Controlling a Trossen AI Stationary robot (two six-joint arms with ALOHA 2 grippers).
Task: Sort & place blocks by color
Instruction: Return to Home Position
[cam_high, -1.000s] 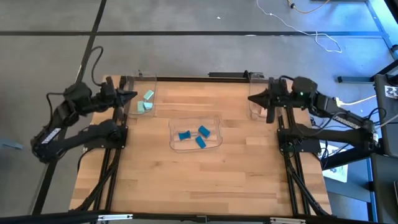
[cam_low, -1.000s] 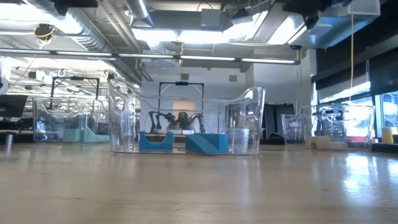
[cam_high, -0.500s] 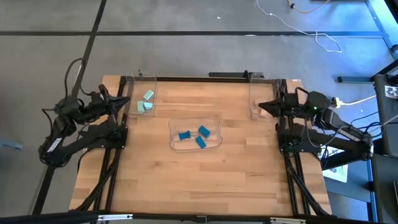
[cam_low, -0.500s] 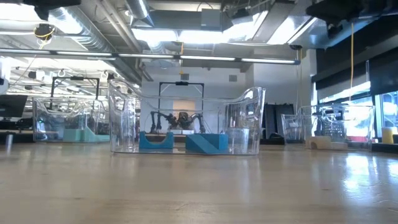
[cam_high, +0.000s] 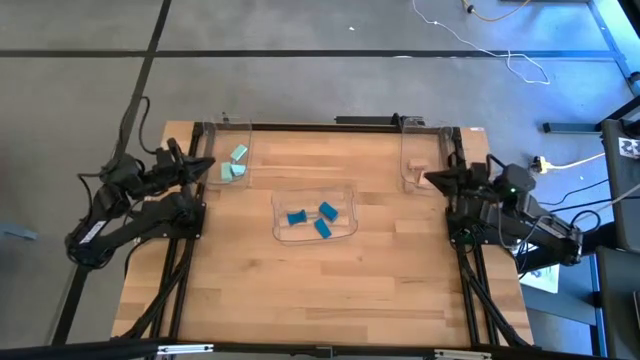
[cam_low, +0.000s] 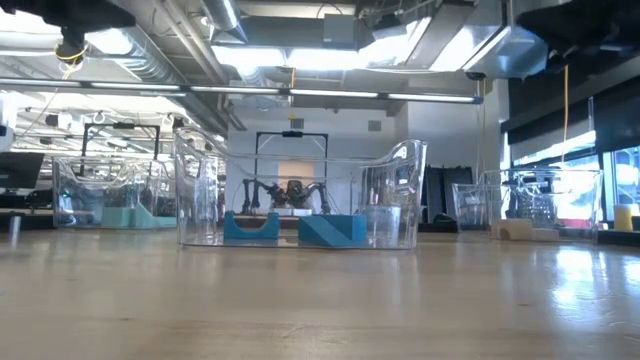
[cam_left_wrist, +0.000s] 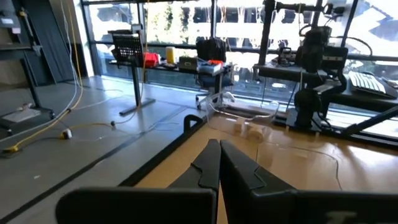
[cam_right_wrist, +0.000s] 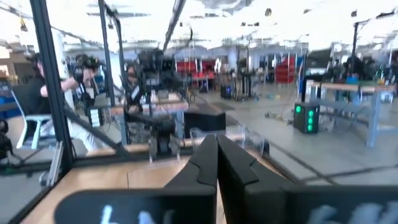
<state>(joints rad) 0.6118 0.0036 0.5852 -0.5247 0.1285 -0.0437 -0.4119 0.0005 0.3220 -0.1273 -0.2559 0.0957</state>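
My left gripper (cam_high: 209, 165) hangs at the left edge of the table (cam_high: 330, 285), fingers pressed together on nothing, just beside the far-left tray (cam_high: 248, 150) where the mint blocks (cam_high: 236, 166) lie. My right gripper (cam_high: 430, 178), likewise closed and empty, sits by the far-right tray (cam_high: 403, 160) with a tan block (cam_low: 515, 229). The blue blocks (cam_high: 311, 217) rest in the centre tray (cam_high: 276, 236) between my arms
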